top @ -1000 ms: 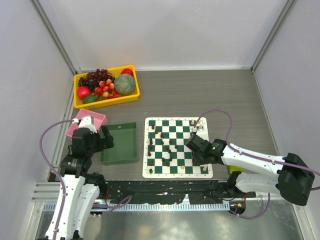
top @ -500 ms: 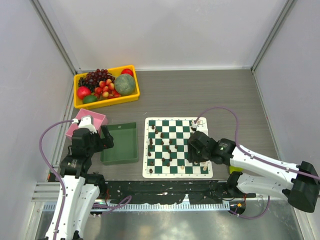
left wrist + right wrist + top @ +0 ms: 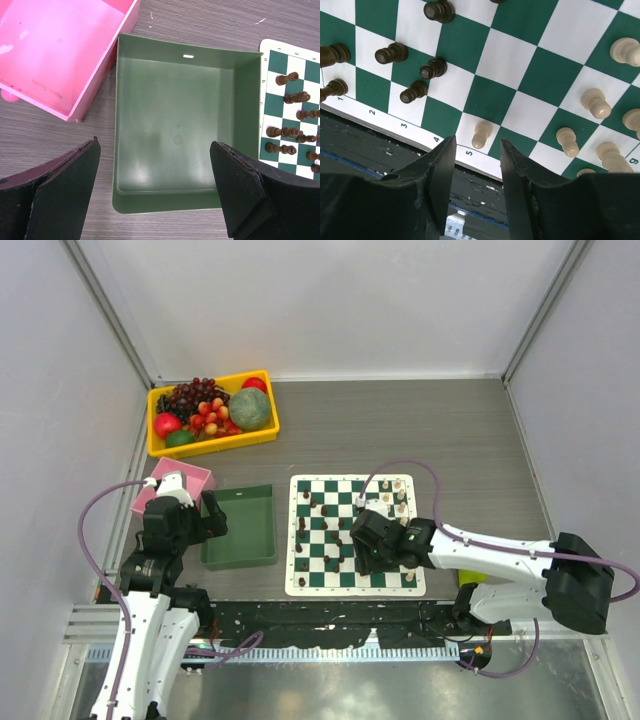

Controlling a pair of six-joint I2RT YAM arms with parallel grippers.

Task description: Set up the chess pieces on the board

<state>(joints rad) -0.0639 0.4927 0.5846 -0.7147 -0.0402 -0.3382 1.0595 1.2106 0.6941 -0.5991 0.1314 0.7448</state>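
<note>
Item: right gripper (image 3: 476,149), jaws parted and empty, over the board's (image 3: 520,80) near edge, cream pawn (image 3: 481,134) just ahead. Dark pieces (image 3: 320,532) crowd the board's left half. Left gripper (image 3: 155,147): parted, empty, left of the board. Likely next: straddle that pawn squarely before you close.

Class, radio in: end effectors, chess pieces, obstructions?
Left end effector open over tray. Right end effector open above board edge, cream pawn ahead. Dark pieces scattered. No obstruction seen.
</note>
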